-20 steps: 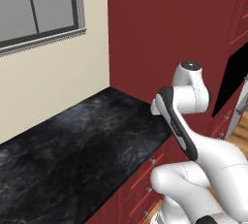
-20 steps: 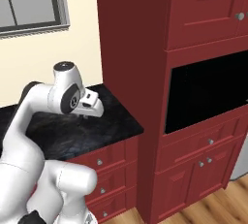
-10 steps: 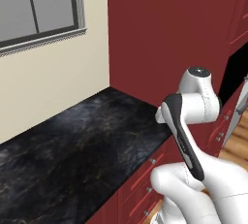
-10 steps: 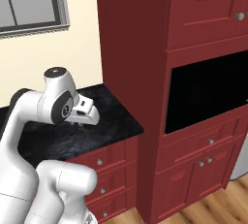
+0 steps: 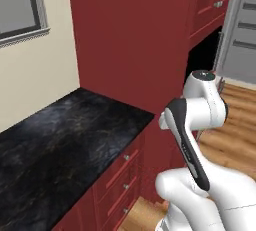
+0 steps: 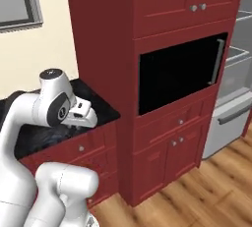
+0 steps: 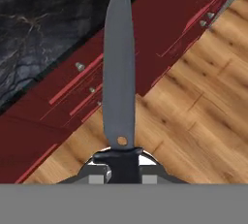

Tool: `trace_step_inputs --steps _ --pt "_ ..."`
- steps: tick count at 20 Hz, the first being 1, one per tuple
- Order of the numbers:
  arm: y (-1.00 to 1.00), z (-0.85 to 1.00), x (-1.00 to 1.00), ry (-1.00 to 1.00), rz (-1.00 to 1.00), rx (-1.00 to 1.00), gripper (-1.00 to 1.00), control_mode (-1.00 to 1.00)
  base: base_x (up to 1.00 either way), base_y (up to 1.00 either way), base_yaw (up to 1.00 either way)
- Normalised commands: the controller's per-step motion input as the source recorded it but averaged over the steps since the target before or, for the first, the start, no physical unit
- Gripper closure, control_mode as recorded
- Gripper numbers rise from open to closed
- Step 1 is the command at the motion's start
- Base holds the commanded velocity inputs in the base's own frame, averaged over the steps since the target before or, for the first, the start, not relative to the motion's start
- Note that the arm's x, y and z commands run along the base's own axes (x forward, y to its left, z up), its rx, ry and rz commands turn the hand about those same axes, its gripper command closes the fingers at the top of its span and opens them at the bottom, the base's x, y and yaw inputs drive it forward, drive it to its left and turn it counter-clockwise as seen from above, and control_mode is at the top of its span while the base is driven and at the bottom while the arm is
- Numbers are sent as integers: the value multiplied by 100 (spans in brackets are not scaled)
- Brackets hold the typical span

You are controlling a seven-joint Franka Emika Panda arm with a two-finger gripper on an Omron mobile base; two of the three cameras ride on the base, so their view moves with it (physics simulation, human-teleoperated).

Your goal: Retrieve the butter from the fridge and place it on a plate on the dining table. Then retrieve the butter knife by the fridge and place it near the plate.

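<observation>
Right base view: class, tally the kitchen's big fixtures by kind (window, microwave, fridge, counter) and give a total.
window: 1
microwave: 1
fridge: 1
counter: 1
Total: 4

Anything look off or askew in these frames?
Nothing stands out. The slim grey butter knife sits straight in the shut gripper, held by its dark handle, blade pointing away over the wooden floor. The black marbled counter shows no spills.

Bare black marbled counter (image 5: 65,145)
</observation>
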Motion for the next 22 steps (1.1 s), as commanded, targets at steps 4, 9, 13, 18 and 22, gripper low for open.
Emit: trace_step_inputs --steps 4,9,13,18,22 --pt "0 0 0 0 0 0 100 100 -4 -76 -75" --pt "0 0 0 0 0 0 100 100 4 -75 -79" --pt "0 0 0 0 0 0 100 100 34 -39 -76" --pt "0 0 0 0 0 0 100 100 94 0 -53" --pt "0 0 0 0 0 0 100 100 86 0 -52"
